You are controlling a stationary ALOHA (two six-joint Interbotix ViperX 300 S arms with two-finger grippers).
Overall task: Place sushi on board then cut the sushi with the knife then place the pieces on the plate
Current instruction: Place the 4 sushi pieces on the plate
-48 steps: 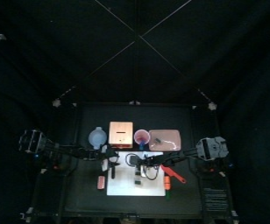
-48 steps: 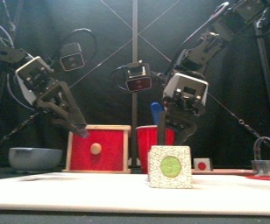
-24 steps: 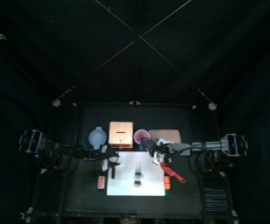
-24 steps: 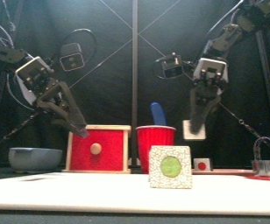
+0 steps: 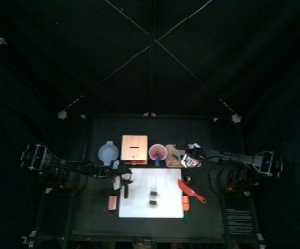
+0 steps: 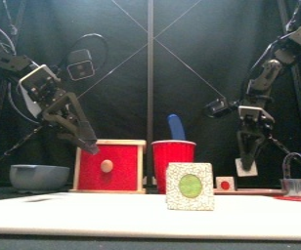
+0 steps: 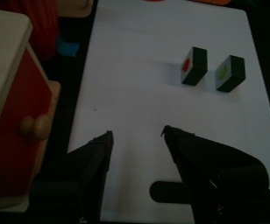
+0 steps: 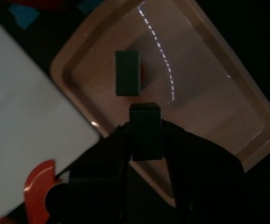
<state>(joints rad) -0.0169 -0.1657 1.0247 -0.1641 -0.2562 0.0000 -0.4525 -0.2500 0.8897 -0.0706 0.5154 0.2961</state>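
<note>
Two dark green sushi pieces (image 7: 194, 66) (image 7: 229, 72) stand on the white board (image 5: 166, 206); the front view shows one large (image 6: 189, 186). A third piece (image 8: 128, 72) lies on the pink tray (image 8: 208, 70). My right gripper (image 8: 144, 131) hangs just above that tray (image 5: 183, 150), shut on a fourth sushi piece (image 8: 144, 116). In the front view the right gripper (image 6: 248, 156) points down at the right. My left gripper (image 7: 135, 138) stands open and empty over the board's left part, beside the wooden box (image 7: 15, 79). A red toy knife (image 5: 192, 193) lies at the board's right edge.
Behind the board stand a blue-grey bowl (image 6: 40, 176), the wooden box with its red drawer front (image 6: 110, 166), and a red cup (image 6: 174, 161) holding a blue knife (image 6: 177, 125). A metal cutter (image 6: 298, 181) sits at the far right.
My right arm has swung from above the board to the right and back, carrying a sushi piece over the pink tray and lowering it. The left arm has not moved.
</note>
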